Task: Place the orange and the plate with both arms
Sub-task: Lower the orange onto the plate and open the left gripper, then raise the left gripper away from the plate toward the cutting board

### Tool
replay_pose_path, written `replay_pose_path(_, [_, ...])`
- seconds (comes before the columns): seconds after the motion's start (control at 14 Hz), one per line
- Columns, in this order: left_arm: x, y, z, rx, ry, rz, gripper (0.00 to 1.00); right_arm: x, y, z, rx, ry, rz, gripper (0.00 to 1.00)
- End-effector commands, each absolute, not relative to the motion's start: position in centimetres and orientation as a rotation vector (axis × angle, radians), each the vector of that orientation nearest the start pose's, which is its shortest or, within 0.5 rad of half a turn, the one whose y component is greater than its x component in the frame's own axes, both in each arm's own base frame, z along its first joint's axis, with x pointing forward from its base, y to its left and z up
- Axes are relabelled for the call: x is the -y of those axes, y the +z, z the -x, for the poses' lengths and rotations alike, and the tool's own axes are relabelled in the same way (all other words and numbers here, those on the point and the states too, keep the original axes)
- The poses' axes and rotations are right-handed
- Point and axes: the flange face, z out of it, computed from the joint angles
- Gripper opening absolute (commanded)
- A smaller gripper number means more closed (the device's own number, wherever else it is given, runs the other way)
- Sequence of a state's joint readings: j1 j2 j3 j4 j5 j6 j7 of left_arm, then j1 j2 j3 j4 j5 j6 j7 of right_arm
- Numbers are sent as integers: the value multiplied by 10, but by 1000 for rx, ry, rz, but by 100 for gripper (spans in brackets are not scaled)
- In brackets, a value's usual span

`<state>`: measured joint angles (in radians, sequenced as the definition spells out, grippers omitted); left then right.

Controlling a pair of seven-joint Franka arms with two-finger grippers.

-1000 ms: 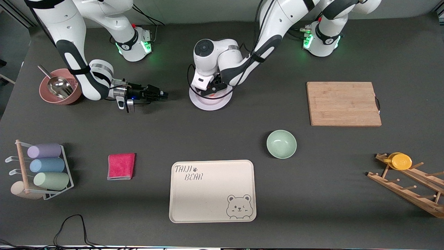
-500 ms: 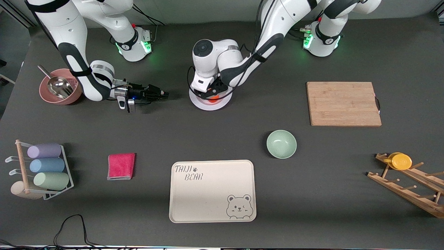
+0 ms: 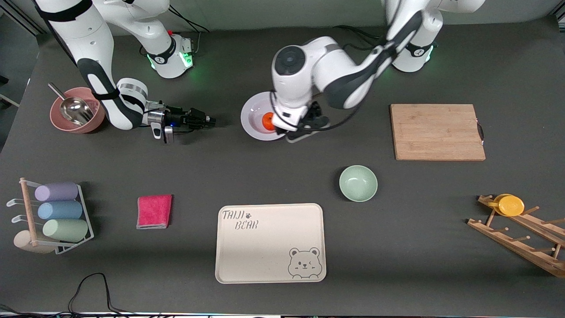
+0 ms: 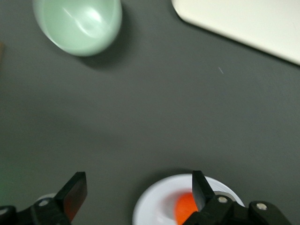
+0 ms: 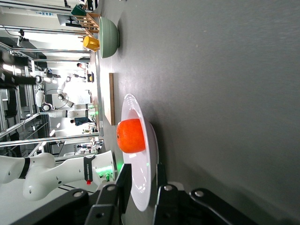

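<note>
The orange (image 3: pixel 268 119) lies in the shallow centre of the pale plate (image 3: pixel 254 112), which rests flat on the table between the two arms' bases. My left gripper (image 3: pixel 304 130) is open and empty, over the plate's edge toward the left arm's end. In the left wrist view (image 4: pixel 137 180) the plate (image 4: pixel 154 206) and orange (image 4: pixel 184 211) show beside one finger. My right gripper (image 3: pixel 211 120) is open and low, pointing at the plate with a short stretch of table between them. In the right wrist view (image 5: pixel 143 168) the plate's rim (image 5: pixel 134 112) lines up between its fingers, with the orange (image 5: pixel 131 136) on top.
A mint-green bowl (image 3: pixel 358 183) and a cream bear tray (image 3: pixel 270 242) lie nearer the front camera. A wooden board (image 3: pixel 437 131) is toward the left arm's end. A pink bowl with a scoop (image 3: pixel 75 115), a red cloth (image 3: pixel 154 211) and a cup rack (image 3: pixel 53 216) are toward the right arm's end.
My left gripper let go of the orange on the plate, rose and moved toward the left arm's end, uncovering the orange. The right arm has barely moved.
</note>
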<state>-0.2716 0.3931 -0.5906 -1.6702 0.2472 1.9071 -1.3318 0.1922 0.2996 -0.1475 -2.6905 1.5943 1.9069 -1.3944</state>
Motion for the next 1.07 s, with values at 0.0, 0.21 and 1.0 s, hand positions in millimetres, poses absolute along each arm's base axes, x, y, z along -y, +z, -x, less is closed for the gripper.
replay_pose_path(0.0, [367, 438, -496, 553, 98, 2992, 100, -95, 117, -329, -11, -53, 1940, 28])
replay_pose_path(0.21, [274, 483, -532, 505, 124, 3002, 100, -109, 112, -325, -4, -68, 1936, 28])
replay_pose_path(1.0, [-17, 577, -579, 299, 160, 3011, 100, -151, 83, -306, 18, -148, 1954, 28])
